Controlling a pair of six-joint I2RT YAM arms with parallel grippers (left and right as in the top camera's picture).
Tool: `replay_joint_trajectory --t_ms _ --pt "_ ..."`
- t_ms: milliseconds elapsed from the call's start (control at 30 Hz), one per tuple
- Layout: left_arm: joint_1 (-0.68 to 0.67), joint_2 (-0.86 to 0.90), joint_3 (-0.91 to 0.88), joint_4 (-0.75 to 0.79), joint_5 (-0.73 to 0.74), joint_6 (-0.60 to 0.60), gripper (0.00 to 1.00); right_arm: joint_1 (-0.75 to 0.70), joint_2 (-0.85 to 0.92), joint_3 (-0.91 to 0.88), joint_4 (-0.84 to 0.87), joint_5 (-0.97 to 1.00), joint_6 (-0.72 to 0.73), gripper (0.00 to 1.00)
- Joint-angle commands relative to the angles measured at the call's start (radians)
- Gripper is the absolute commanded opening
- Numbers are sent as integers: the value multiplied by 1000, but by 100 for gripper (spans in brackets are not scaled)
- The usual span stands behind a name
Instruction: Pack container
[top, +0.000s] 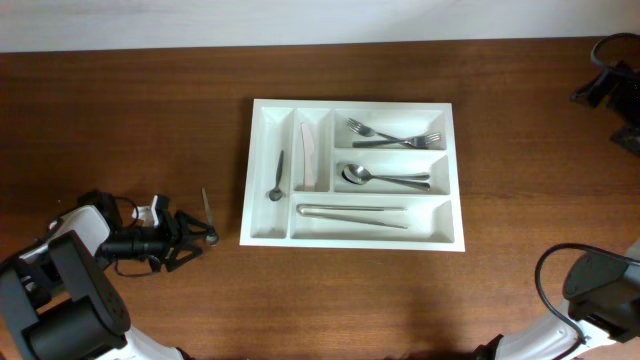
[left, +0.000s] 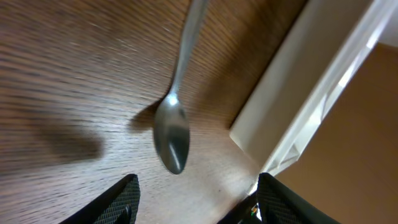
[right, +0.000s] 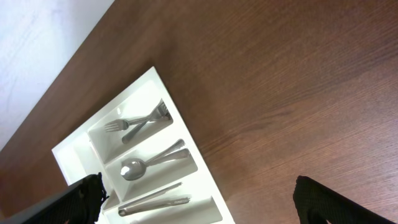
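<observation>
The container, a white cutlery tray (top: 350, 242), sits mid-table. It holds forks (top: 395, 135), spoons (top: 385, 178), knives (top: 350, 213), a small spoon (top: 278, 178) and a pale flat item (top: 309, 155). A loose small spoon (top: 208, 215) lies on the table just left of the tray. My left gripper (top: 195, 240) is open and empty, its fingers either side of the spoon's bowl end. In the left wrist view the spoon (left: 172, 134) lies just ahead of the open fingers (left: 196, 205), beside the tray corner (left: 292, 106). My right gripper (right: 199, 202) is open and empty, high above the table to the right of the tray (right: 81, 155).
My black right gripper is at the far right edge of the table. The right arm's base and cable (top: 590, 290) are at the front right corner. Bare wooden tabletop surrounds the tray.
</observation>
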Motion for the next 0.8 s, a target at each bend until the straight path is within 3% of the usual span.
replay_joint_trajectory --t_ms 0,433,767 --pt "6 13 -3 6 -34 -58 62 -1 4 -5 0 -9 1 99" --pt "6 13 -51 104 -93 -225 59 -1 4 -5 0 -9 1 99" --pt "6 13 -78 141 -93 -245 53 -1 4 -5 0 -9 1 98"
